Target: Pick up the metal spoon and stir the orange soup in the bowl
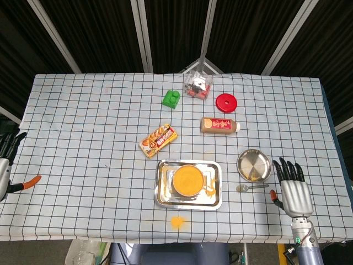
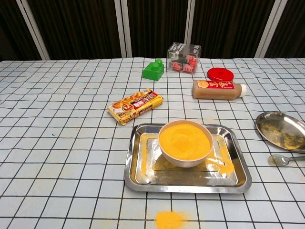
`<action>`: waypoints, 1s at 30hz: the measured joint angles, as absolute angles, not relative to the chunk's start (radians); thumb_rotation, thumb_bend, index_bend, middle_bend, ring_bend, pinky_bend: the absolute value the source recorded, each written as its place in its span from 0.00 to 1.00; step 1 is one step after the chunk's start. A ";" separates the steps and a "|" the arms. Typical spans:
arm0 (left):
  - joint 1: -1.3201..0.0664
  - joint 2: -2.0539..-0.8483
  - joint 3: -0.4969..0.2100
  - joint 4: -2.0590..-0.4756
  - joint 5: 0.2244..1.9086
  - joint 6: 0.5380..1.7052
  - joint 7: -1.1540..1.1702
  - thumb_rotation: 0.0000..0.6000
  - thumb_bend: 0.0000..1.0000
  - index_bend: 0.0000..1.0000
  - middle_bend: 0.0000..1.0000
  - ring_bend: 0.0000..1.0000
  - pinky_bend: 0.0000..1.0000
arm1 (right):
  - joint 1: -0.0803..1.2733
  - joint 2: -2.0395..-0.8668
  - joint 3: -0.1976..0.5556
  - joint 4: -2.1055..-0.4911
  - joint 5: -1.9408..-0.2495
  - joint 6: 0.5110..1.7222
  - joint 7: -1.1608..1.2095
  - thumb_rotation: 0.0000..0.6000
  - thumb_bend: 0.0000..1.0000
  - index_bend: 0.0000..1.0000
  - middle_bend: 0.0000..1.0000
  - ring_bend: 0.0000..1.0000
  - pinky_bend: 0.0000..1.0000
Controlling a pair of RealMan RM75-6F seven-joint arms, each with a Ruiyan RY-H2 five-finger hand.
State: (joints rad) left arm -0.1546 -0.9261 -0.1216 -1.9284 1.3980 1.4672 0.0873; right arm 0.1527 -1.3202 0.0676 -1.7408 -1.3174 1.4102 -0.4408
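Note:
A white bowl full of orange soup sits in a metal tray near the table's front middle. The metal spoon lies flat on the cloth to the tray's right, just below a small round metal dish. My right hand rests open on the table right of the spoon's handle, fingers pointing away, apart from the spoon. At the far left edge my left hand is only partly visible, and nothing shows in it. Neither hand appears in the chest view.
A snack packet lies behind the tray. Further back are a lying brown bottle, red lid, green block and clear box. Orange spill marks the front.

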 measured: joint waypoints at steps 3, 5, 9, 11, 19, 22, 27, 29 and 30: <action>-0.154 -0.926 -0.121 -1.929 1.400 1.469 0.088 1.00 0.00 0.00 0.00 0.00 0.00 | 0.155 -1.328 0.067 -1.737 -1.309 1.401 -0.446 1.00 0.42 0.10 0.00 0.00 0.00; -0.153 -0.925 -0.121 -1.930 1.402 1.471 0.089 1.00 0.00 0.00 0.00 0.00 0.00 | 0.158 -1.333 0.066 -1.730 -1.304 1.394 -0.451 1.00 0.42 0.14 0.00 0.00 0.00; -0.152 -0.923 -0.121 -1.936 1.407 1.476 0.091 1.00 0.00 0.00 0.00 0.00 0.00 | 0.165 -1.349 0.063 -1.708 -1.283 1.371 -0.469 1.00 0.42 0.20 0.00 0.00 0.00; -0.150 -0.922 -0.120 -1.939 1.413 1.480 0.092 1.00 0.00 0.00 0.00 0.00 0.00 | 0.170 -1.359 0.065 -1.694 -1.265 1.358 -0.480 1.00 0.42 0.25 0.00 0.00 0.00; -0.147 -0.916 -0.123 -1.941 1.406 1.484 0.083 1.00 0.00 0.00 0.00 0.00 0.00 | 0.187 -1.387 0.070 -1.657 -1.178 1.301 -0.534 1.00 0.50 0.30 0.00 0.00 0.00; -0.148 -0.916 -0.123 -1.943 1.407 1.481 0.084 1.00 0.00 0.00 0.00 0.00 0.00 | 0.193 -1.387 0.067 -1.666 -1.147 1.276 -0.559 1.00 0.55 0.35 0.00 0.00 0.00; -0.148 -0.916 -0.122 -1.948 1.410 1.482 0.087 1.00 0.00 0.00 0.00 0.00 0.00 | 0.199 -1.386 0.047 -1.679 -1.143 1.264 -0.585 1.00 0.57 0.38 0.00 0.00 0.00; -0.148 -0.916 -0.122 -1.952 1.411 1.482 0.086 1.00 0.00 0.00 0.00 0.00 0.00 | 0.200 -1.386 0.040 -1.685 -1.141 1.258 -0.591 1.00 0.57 0.37 0.00 0.00 0.00; -0.147 -0.915 -0.121 -1.953 1.412 1.483 0.085 1.00 0.00 0.00 0.00 0.00 0.00 | 0.200 -1.386 0.037 -1.686 -1.139 1.255 -0.594 1.00 0.57 0.37 0.00 0.00 0.00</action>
State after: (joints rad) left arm -0.1470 -0.9152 -0.1213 -1.9534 1.4124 1.4830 0.0846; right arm 0.2004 -1.3863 0.0375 -1.6864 -1.1392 1.2546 -0.5939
